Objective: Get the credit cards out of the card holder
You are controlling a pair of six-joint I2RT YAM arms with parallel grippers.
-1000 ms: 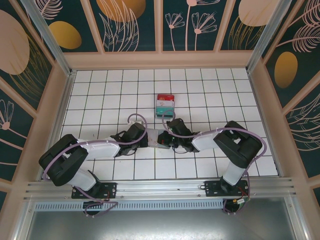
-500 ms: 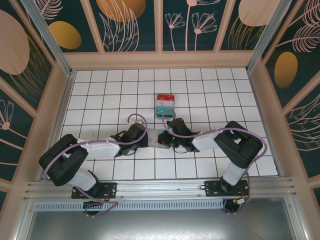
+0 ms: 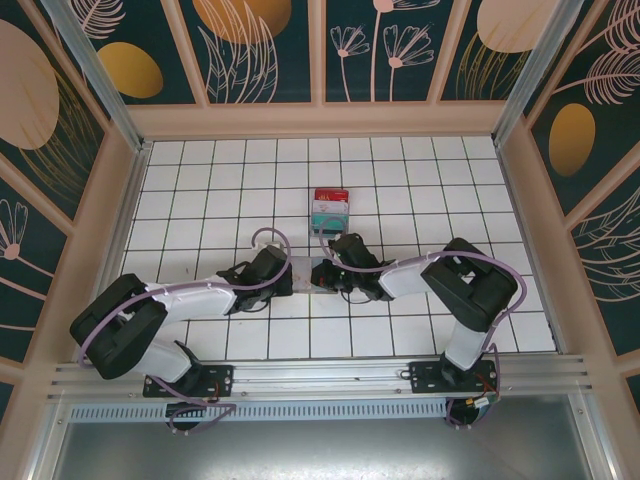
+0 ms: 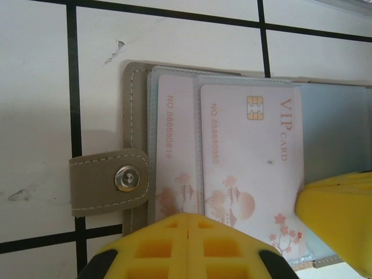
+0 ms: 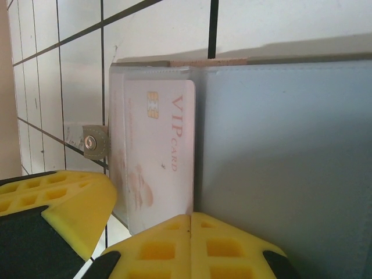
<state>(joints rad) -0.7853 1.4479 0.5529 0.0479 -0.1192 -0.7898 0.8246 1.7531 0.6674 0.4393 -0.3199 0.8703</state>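
Step in hand, by judgement: pinning the open card holder flat ahead of drawing a card. No card out of it yet.

Position: open and flat on the white-tiled tabletop, mid-scene between the two arm tips, nearer than a red, white and teal stack and apart from it.

State of the left fingers: pressed together, pinching nothing, down over the ends of the cards.

State of the right fingers: likewise pressed together and empty, at the edge of the pale blue-grey panel, just beside the front card. Contact with the holder likely for both, not certain.

Two cards in clear sleeves, overlapped; rear card a strip past the front one's edge. Snap tab undone, folded outward.

Next move, by judgement: keep one half held down, spread the other pair, nip the front card's free edge, slide it out along the sleeve. Risk: thin card, slick sleeve, whole holder dragging along.

Legible: "VIP CARD" in red beside a gold chip; "NO" plus digits, mostly eights, on each card, last digits unsure. Pagoda-and-blossom print. No brand on the holder.
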